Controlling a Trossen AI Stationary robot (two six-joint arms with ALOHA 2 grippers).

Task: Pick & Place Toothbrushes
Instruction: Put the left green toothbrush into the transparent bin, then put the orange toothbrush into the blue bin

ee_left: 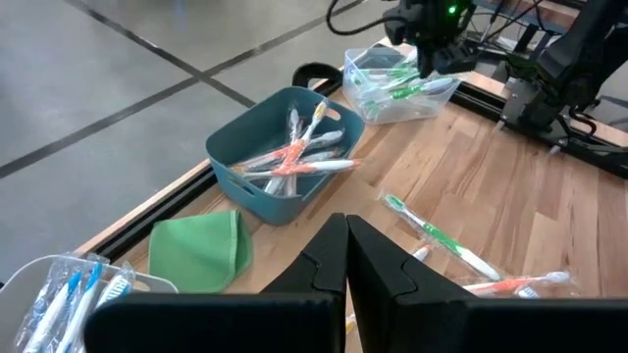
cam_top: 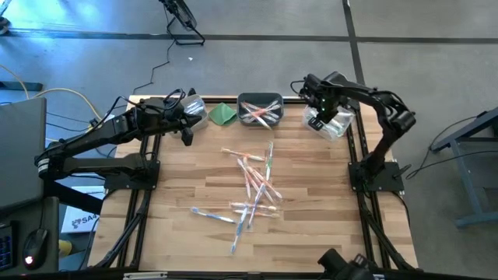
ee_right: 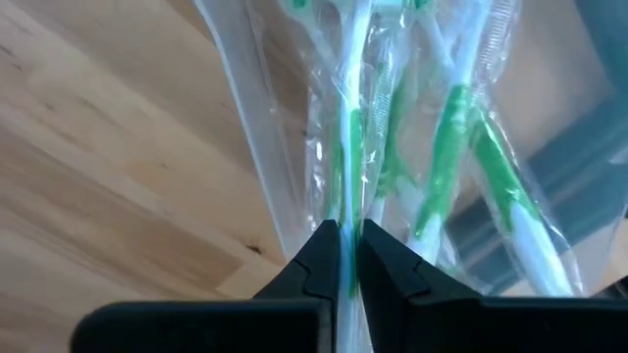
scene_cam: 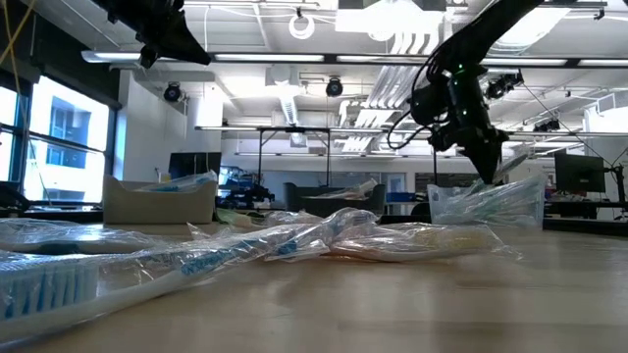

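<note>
The right claw [ee_right: 345,257] pinches a green toothbrush [ee_right: 351,118] over the clear bin [cam_top: 331,123]; the left claw [ee_left: 346,257] hovers closed and empty above the surface [cam_top: 311,225].

The left arm [cam_top: 101,140] reached from the left side of the table toward its far edge, with the elbow low and the wrist raised. The left gripper [ee_left: 345,257] pointed forward and its two dark fingers were pressed together with nothing between them. The right arm [cam_top: 381,117] was bent high at the far right corner and turned downward. The right gripper [ee_right: 341,257] pointed down, its fingers [ee_right: 316,257] almost together, pinching a green toothbrush [ee_right: 351,127].
</note>
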